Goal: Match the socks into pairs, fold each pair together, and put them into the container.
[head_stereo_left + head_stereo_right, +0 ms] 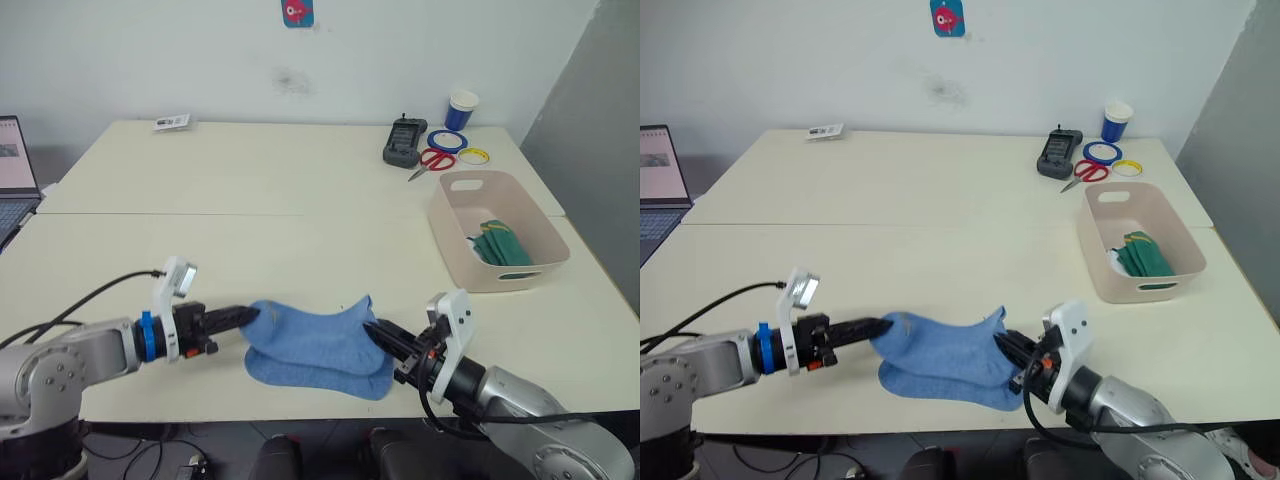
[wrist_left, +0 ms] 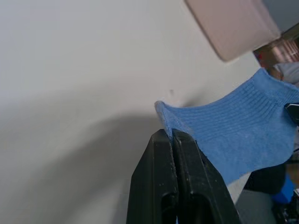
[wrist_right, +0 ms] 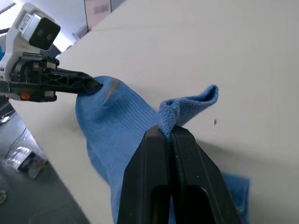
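Two light blue socks (image 1: 315, 345) lie stacked near the table's front edge, the upper one lifted at both ends. My left gripper (image 1: 252, 317) is shut on its left end (image 2: 164, 119), and my right gripper (image 1: 371, 329) is shut on its right end (image 3: 170, 114). The lower blue sock (image 1: 300, 374) rests flat beneath. The beige-pink container (image 1: 495, 229) stands at the right, holding folded dark green socks (image 1: 500, 246) and something white beside them.
Behind the container lie red scissors (image 1: 431, 160), tape rings (image 1: 447, 140), a black device (image 1: 404, 141) and a blue-and-white paper cup (image 1: 461, 109). A laptop (image 1: 15, 170) sits at the far left, a small card (image 1: 172, 122) at the back.
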Action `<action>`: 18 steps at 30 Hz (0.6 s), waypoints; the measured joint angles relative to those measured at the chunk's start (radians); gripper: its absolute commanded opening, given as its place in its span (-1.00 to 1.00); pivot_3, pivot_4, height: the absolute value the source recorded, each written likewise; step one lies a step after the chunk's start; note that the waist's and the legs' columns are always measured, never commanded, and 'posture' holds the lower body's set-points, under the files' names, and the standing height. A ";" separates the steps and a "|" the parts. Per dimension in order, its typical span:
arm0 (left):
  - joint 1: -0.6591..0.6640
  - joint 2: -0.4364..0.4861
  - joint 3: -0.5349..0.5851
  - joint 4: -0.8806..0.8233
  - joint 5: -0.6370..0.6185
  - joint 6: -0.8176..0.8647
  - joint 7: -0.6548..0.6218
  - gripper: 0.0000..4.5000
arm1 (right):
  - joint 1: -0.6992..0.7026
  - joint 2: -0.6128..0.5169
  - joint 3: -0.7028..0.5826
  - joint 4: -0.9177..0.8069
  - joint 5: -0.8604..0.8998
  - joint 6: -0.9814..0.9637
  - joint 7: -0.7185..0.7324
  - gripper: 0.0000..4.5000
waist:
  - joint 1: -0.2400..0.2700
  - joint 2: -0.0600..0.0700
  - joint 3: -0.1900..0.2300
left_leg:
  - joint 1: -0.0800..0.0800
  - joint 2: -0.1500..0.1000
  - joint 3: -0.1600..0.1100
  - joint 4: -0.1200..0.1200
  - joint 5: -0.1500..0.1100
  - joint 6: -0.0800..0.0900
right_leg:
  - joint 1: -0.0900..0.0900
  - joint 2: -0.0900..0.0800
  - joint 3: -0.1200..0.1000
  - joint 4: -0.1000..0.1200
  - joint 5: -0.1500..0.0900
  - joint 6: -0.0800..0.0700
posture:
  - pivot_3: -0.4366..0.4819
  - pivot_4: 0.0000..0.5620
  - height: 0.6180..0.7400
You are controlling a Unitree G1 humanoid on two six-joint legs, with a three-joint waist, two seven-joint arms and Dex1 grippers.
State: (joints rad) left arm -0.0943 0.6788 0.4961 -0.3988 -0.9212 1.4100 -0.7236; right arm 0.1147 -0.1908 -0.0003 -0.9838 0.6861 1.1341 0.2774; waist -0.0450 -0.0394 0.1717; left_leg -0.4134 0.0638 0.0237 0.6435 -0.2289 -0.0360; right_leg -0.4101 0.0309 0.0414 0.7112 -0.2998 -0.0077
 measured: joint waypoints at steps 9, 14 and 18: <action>0.223 -0.043 -0.058 -0.078 0.060 -0.185 0.038 -0.99 | 0.120 -0.132 0.075 0.043 -0.087 -0.113 -0.014 -1.00 | -0.002 -0.001 0.000 | 0.006 -0.001 0.003 -0.004 0.000 0.000 | 0.004 -0.001 0.002 -0.003 -0.002 -0.003 | -0.05 -0.47 0.87; 0.221 -0.056 -0.128 -0.063 0.106 -0.287 0.045 -0.99 | 0.163 -0.183 0.122 0.125 -0.155 -0.193 0.003 -1.00 | 0.000 -0.002 0.000 | 0.006 -0.001 0.003 -0.007 0.000 0.000 | 0.004 -0.001 0.002 -0.006 -0.002 -0.003 | -0.05 -0.47 0.87; 0.222 -0.040 -0.161 -0.060 0.121 -0.325 0.039 -0.99 | 0.168 -0.188 0.149 0.140 -0.172 -0.230 0.005 -1.00 | -0.001 -0.002 0.000 | 0.006 -0.001 0.003 -0.008 0.000 0.000 | 0.004 -0.001 0.002 -0.006 -0.002 -0.003 | -0.05 -0.47 0.87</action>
State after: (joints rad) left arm 0.1279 0.6385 0.3347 -0.4589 -0.8001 1.0847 -0.6844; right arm 0.2823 -0.3791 0.1482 -0.8438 0.5140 0.9040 0.2819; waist -0.0456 -0.0411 0.1713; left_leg -0.4077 0.0630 0.0265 0.6356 -0.2293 -0.0362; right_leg -0.4064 0.0300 0.0433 0.7049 -0.3017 -0.0107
